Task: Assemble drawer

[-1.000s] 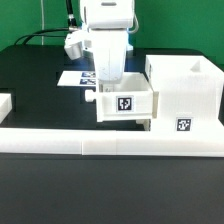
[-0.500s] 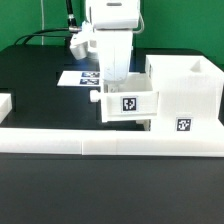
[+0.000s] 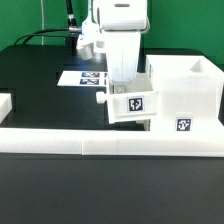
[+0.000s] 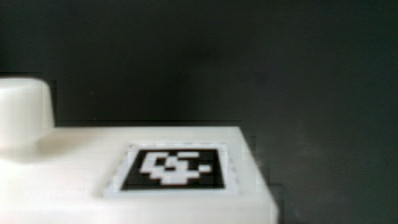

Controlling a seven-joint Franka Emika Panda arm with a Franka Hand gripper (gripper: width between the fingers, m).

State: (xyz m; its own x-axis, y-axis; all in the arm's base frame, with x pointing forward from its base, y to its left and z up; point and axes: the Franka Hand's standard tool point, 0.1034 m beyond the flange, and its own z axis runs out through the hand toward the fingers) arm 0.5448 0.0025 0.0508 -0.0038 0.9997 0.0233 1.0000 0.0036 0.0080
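Note:
My gripper point(image 3: 123, 84) reaches down from above and is shut on a small white drawer tray point(image 3: 132, 105). The tray has a black-and-white tag on its front and a round knob point(image 3: 100, 97) on the side toward the exterior view's left. It hangs slightly tilted, just above the table, with one end inside the open side of the large white boxy housing point(image 3: 186, 88). In the wrist view I see the tray's tagged face point(image 4: 173, 167) and its knob point(image 4: 22, 110) close up. My fingers are hidden there.
The long low white border rail point(image 3: 110, 142) runs along the front of the black table. The marker board point(image 3: 82, 77) lies flat behind the gripper. Another white part point(image 3: 5, 103) shows at the exterior view's left edge.
My gripper has carried the tray toward the exterior view's right, into the housing. The tray is now slightly tilted.

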